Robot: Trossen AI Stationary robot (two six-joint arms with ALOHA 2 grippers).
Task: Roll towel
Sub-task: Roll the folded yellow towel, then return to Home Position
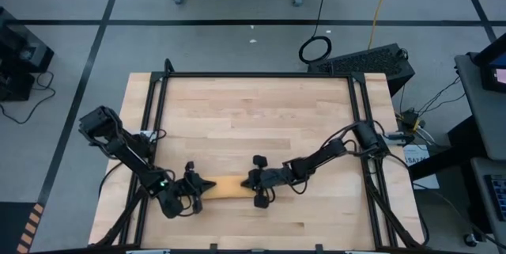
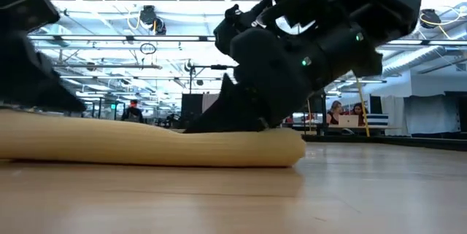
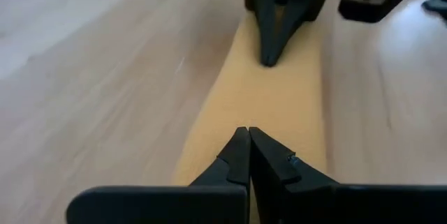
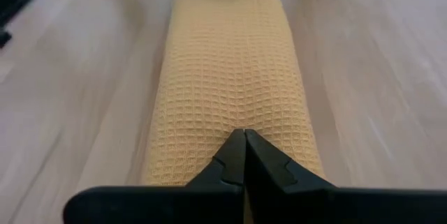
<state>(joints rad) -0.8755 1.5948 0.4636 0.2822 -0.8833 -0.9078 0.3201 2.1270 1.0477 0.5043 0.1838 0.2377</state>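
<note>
Rolled towel [image 1: 228, 185] lying on table [image 1: 253, 111]; left gripper [image 1: 207, 184] and right gripper [image 1: 245, 181] pressing opposite ends (fingers together, nothing clamped).

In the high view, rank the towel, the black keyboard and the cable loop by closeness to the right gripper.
From the right gripper:
1. Towel, right under its shut fingers.
2. Cable loop, on the floor beyond the table's far edge.
3. Black keyboard, far right corner; clearly farther than the loop.
</note>
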